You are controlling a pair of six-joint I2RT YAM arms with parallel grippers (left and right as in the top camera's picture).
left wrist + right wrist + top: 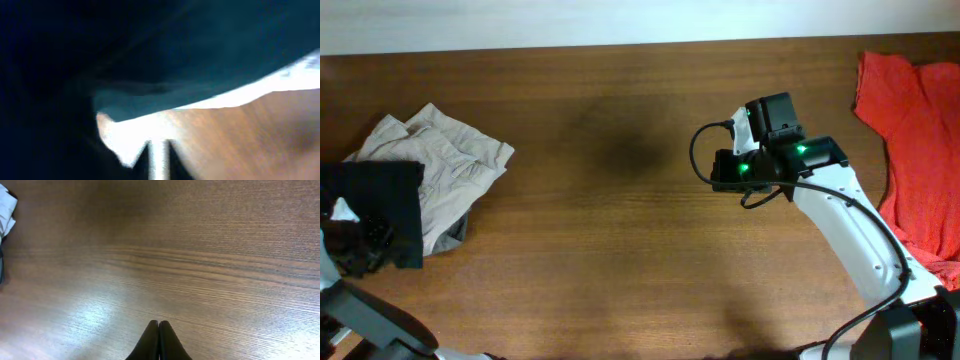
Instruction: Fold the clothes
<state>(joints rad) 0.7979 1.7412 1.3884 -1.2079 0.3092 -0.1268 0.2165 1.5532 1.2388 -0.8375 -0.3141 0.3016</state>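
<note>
So up close, the left end effector (360,238) is clamped right down, but it isn't holding the black T-shirt (382,195). Its wrist camera is basically buried in it: dark, almost teal-black cloth fills most of that view, all motion blur. One edge of the shirt hangs above a patch of brown table (240,145). There's a pale strip along that edge, but it's too smeared to tell what it is.

From above, the shirt is a dark, straight-edged piece at the far left edge of the table, lying fairly flat. Its upper part is a roughly square slab and the lower part is partly hidden by the end effector. It overlaps the beige trousers (450,155), which sit rumpled just behind it and to its right.

The right end effector (158,326) has its fingers pressed fully together with nothing between them. It hovers over bare wood right of the middle of the table, well apart from the shirt.

Farthest out on the right edge there's a bright red garment (920,140), lying loose.
</note>
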